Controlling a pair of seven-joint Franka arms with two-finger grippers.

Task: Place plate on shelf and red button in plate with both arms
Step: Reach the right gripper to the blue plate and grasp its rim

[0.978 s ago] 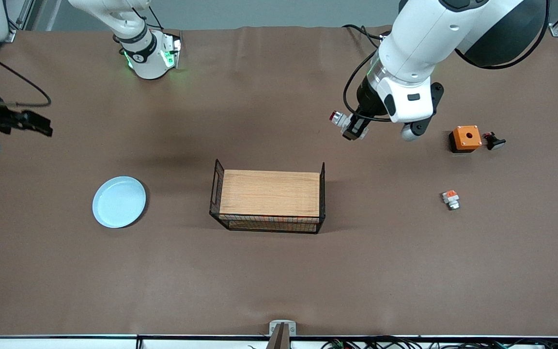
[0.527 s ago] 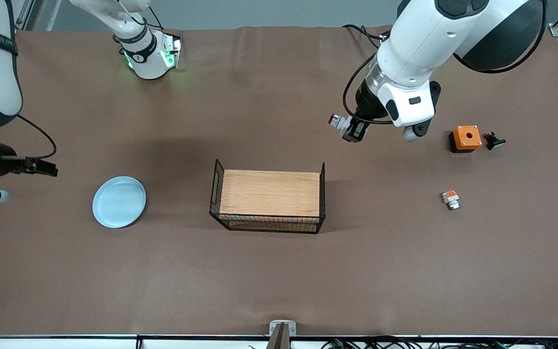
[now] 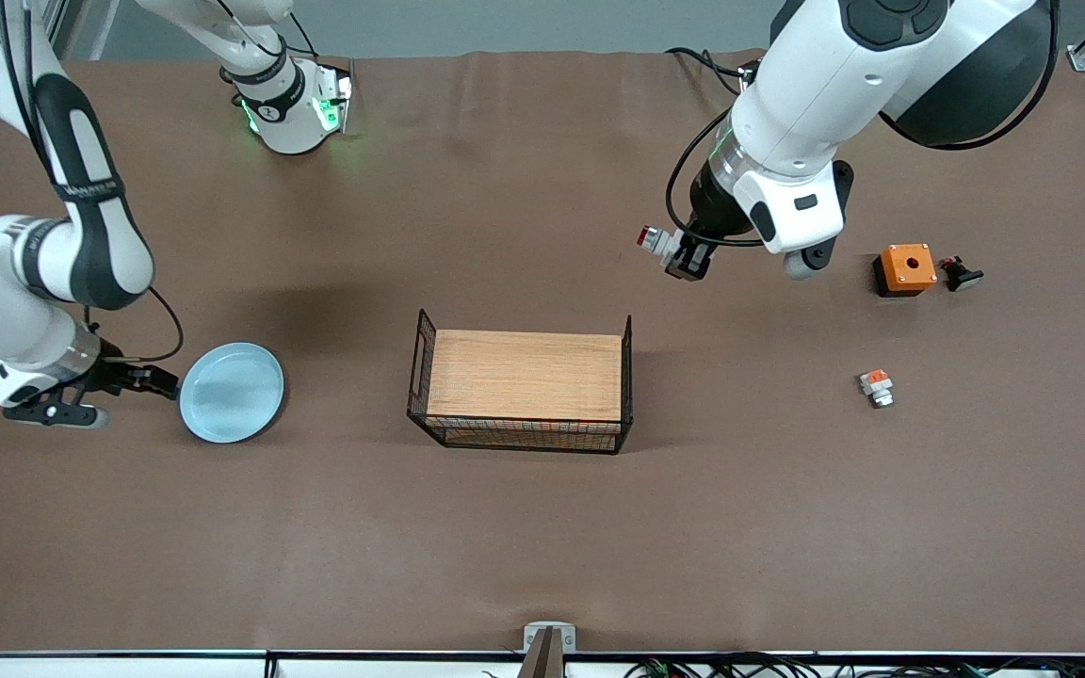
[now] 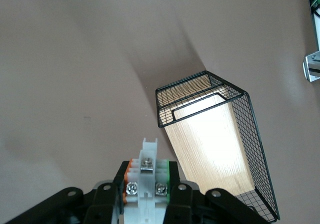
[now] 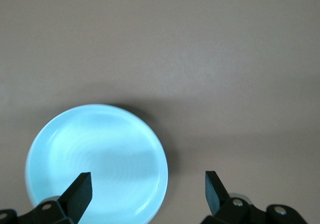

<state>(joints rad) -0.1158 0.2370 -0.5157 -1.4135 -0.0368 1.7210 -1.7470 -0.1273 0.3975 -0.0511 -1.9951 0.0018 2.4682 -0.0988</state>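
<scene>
Right gripper [image 3: 158, 381] has swung down from the table edge, jaws wide open, now just beside the plate [image 3: 232, 392], so a rim grab looks imminent. Left gripper [image 3: 688, 259] stays clamped on the red button [image 3: 657, 240], hovering in place.

Brown covered table [image 3: 505, 546], grey floor along its top edge, cables along the near edge
</scene>
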